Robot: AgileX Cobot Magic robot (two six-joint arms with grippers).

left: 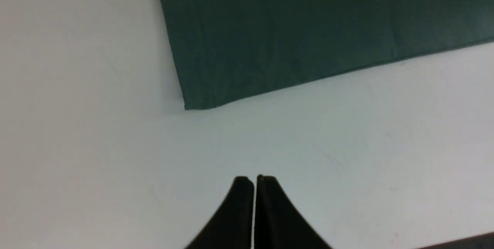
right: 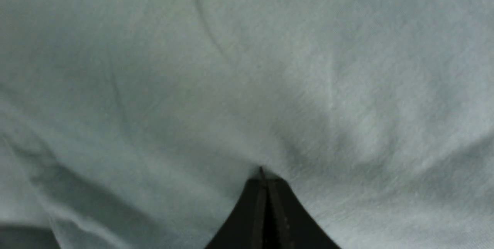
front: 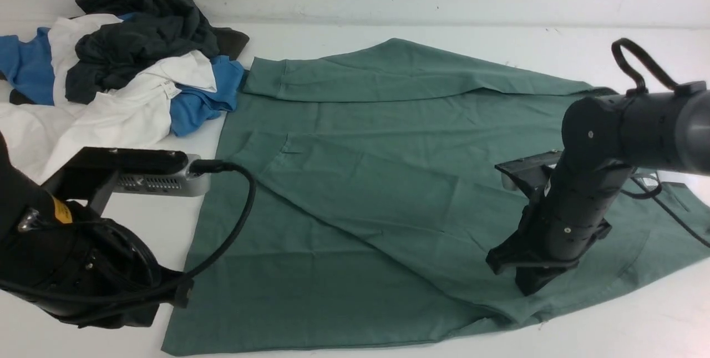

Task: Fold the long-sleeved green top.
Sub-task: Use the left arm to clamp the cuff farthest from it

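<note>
The green long-sleeved top (front: 355, 180) lies spread on the white table (front: 621, 324) with one flap laid slantwise over its body, so the folding looks to be in its early part. The right gripper (front: 531, 287), jaws pressed together, pokes into puckered cloth near the near-right edge; I cannot tell whether it pinches any. The left gripper (left: 254, 181), closed and empty, hovers over bare table beside the near-left corner (left: 189, 104), and would need to open to take that edge.

Green long-sleeved top (front: 360, 180) partly behind the right arm (front: 577, 208); clothes pile (front: 127, 102) partly beyond left edge.
</note>
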